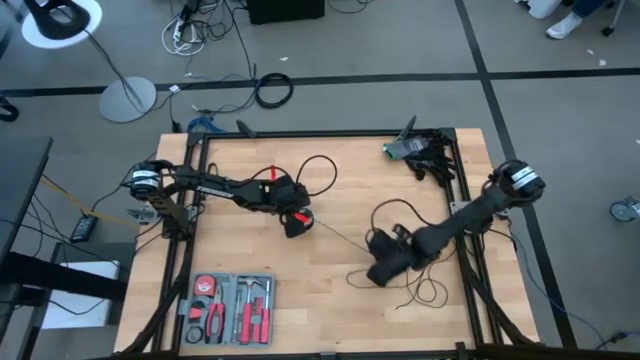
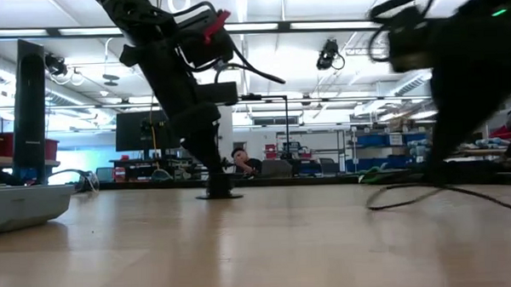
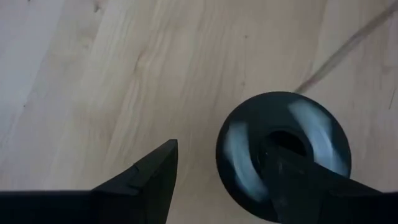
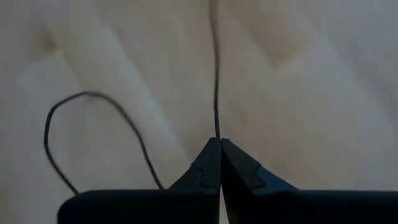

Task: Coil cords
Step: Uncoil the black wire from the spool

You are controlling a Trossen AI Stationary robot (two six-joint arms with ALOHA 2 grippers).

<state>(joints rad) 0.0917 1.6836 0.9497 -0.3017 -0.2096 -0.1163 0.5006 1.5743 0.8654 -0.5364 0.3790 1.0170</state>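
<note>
The cord is a thin black wire [image 1: 340, 238] ending in a round black puck [image 3: 283, 155], which lies flat on the wooden table [image 1: 330, 300] near its middle. My left gripper [image 1: 297, 222] stands over the puck with its fingers apart, slanting down. My right gripper [image 4: 219, 146] is at the table's right half, shut on the wire. From it the wire runs in a straight line toward the puck, and loose loops [image 1: 425, 292] lie by the near right. In the low view the left gripper [image 2: 219, 189] meets the table and the right arm is blurred. My left gripper touches the puck with one finger only: that fingertip [image 3: 292, 171] rests on the puck's middle [image 3: 277, 138] from above, slanting. The other finger [image 3: 146, 183] stands beside the puck over bare wood. The puck lies flat on the table. My right gripper pinches a single strand of the wire [image 4: 216, 127] between its two fingertips, slanting down from above. The wire leaves the tips in a straight line, along the fingers. A slack loop [image 4: 81, 124] lies on the table beside it.
A grey case of red-handled tools [image 1: 232, 308] sits at the near left corner. A green item and dark cables [image 1: 420, 152] lie at the far right corner. Bare wood lies between the two grippers and along the near edge.
</note>
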